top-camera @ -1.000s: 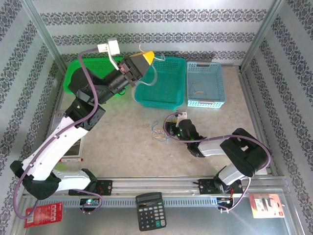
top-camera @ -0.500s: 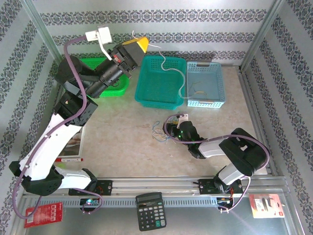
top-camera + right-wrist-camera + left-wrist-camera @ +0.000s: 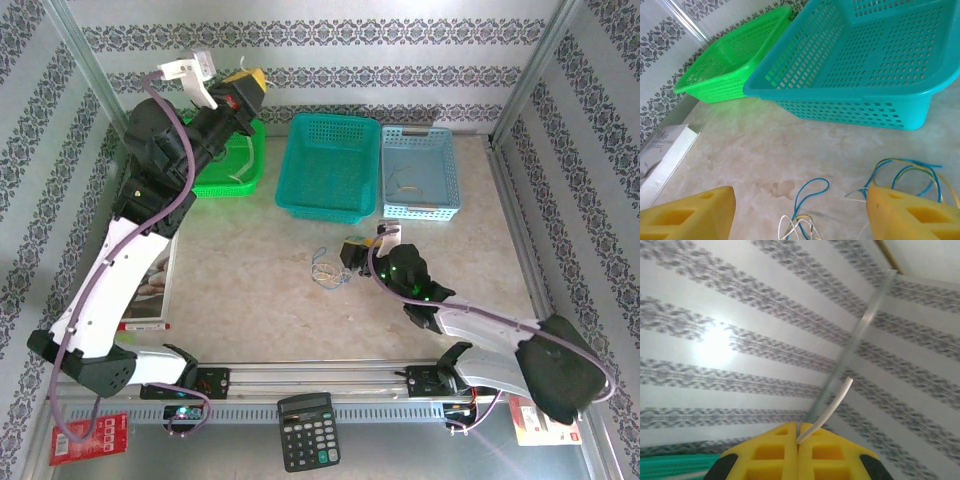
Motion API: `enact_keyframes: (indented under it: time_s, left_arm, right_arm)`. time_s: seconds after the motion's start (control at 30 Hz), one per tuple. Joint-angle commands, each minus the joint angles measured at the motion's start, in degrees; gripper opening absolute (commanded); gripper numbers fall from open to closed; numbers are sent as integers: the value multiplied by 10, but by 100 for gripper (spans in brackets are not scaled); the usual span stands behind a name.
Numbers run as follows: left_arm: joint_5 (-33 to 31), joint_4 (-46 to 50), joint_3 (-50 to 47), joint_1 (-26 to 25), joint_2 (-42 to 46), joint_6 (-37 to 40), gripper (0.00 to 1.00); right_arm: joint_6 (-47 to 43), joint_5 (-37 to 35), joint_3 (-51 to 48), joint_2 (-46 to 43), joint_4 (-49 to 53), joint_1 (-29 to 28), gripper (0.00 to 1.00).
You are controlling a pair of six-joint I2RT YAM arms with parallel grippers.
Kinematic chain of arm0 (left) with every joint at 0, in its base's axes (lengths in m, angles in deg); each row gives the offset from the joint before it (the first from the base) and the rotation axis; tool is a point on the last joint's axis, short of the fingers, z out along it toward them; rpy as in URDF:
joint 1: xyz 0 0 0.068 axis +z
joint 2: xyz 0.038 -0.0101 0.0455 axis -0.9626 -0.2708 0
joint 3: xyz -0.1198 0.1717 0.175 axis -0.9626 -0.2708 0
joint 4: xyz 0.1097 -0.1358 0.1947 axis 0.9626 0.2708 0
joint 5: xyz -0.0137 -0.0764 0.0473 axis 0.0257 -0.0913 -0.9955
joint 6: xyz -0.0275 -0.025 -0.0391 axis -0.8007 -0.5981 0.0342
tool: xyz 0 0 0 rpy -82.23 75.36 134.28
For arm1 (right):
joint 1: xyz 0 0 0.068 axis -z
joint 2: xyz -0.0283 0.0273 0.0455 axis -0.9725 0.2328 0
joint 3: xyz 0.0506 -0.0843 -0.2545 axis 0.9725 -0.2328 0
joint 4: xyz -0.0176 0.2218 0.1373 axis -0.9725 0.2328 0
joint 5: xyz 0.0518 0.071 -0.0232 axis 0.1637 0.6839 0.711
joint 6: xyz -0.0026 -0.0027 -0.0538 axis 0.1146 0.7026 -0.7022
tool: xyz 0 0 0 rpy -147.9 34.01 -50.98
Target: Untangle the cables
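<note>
Left claw (image 3: pixel 250 80) leftward, cable (image 3: pixel 827 412) end upward

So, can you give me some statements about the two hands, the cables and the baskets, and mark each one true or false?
1. The left hand is shut on a whitish cable. True.
2. The right hand grips the tangle of cables. False: its fingers stand wide apart, and the tangle lies loose on the table.
3. The tangle lies inside the teal basket. False: it is on the table, in front of that basket.
4. The green basket, the teal one and the light blue basket stand in a row. True.
5. The calculator lies beside the green basket. False: it lies at the near edge, between the arm bases.
</note>
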Motion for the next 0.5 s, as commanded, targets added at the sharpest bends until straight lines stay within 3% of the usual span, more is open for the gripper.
enact_keyframes:
  time_s: [0.0,0.27,0.47]
  left_arm:
    - [-5,-1,-1,45,-24,33,0]
    - [-36,-28,36,137,-122,105,0]
    - [-36,-65,53,174,-199,121,0]
  right_arm:
    - [-3,21,14,-47,76,13,71]
    - [-7,64,32,-153,185,37,71]
    - [-15,78,33,-211,245,53,72]
